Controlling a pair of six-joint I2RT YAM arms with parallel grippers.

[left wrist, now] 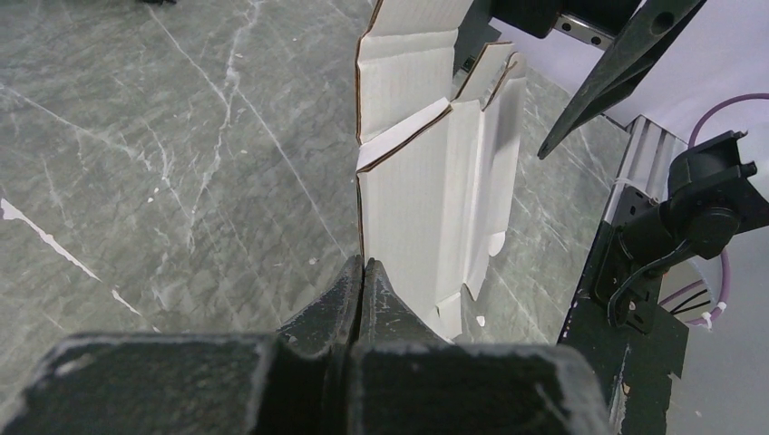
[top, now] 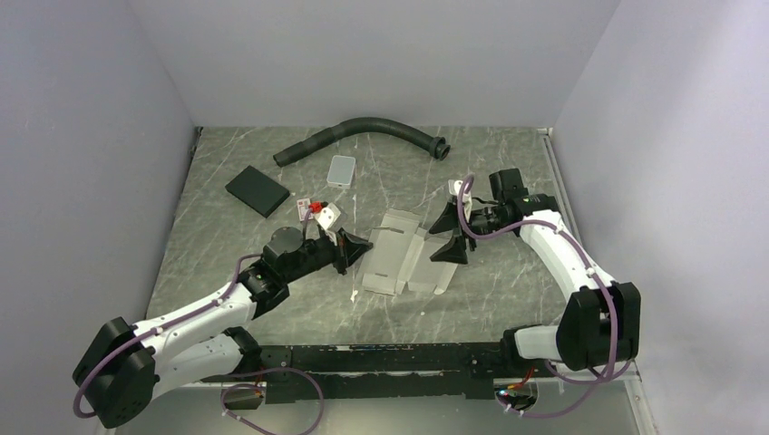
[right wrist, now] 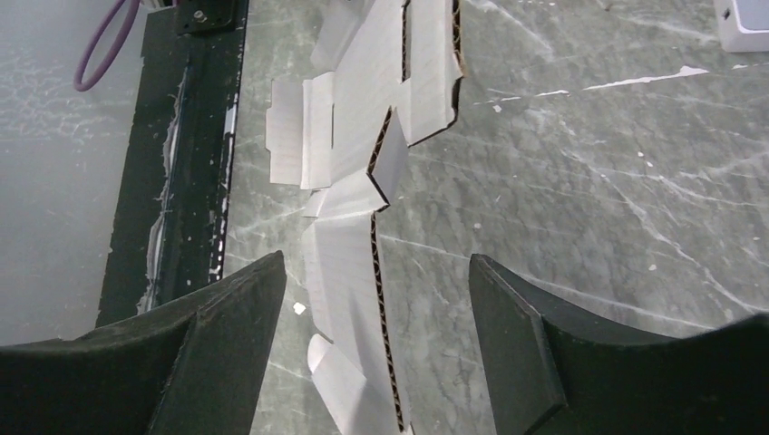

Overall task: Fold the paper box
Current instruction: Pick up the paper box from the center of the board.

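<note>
1. At the upper left of the top view, the pad (top: 257, 190) is lying well apart from the work, so I am leaving it out of my plan.
2. Left of centre, the left gripper (left wrist: 363, 265) is sitting high over the table (top: 508, 172) with its jaws pressed together and its tips touching the left edge of the box (top: 399, 258). I am reading this as a grip, there to hold the sheet up in the air when the other side gets pushed. I cannot tell whether a sliver of card is pinched between the tips.
3. In the centre, the box is held up off the table between the two grippers as a creased sheet that is mostly flat and not yet a carton. In the right wrist view, one small flap is lifting off the surface.
4. Right of centre, the right gripper (top: 447, 236) is hanging with its jaws wide apart and gripping nothing. The sheet's corrugated right edge is running between its fingers. I am judging this as a line-up to take that edge and swing the panel over its crease.
5. I am watching for the sheet skating leftward if the brace is too light.
</note>
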